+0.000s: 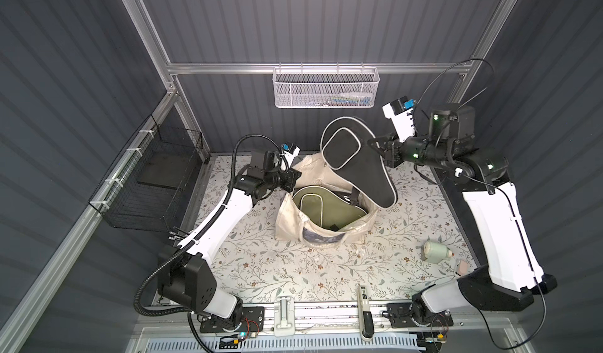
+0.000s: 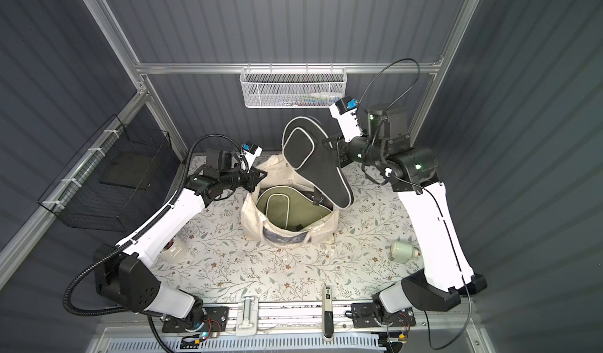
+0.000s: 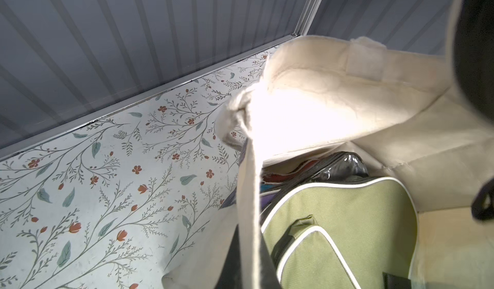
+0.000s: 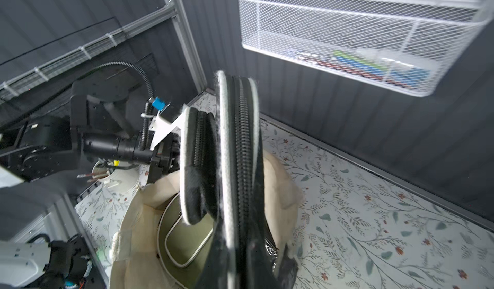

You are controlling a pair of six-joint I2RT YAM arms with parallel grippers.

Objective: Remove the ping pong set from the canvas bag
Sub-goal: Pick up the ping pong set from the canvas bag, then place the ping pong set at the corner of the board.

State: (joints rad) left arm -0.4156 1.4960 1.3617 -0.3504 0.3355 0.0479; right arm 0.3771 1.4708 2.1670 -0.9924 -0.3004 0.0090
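In both top views the right gripper (image 1: 376,146) is clenched on the edge of the black paddle case (image 1: 357,168). The case hangs tilted, its narrow end over the rim of the canvas bag (image 1: 290,227). The bag stands open on the floral table (image 1: 293,276). The left gripper (image 1: 292,180) pinches its left rim, and an olive paddle case (image 1: 313,209) lies inside.

The left wrist view shows bunched cream cloth very near, with the olive case under it.

The right wrist view shows the black case edge-on above the bag, and a white mesh basket (image 4: 347,34) on the wall.
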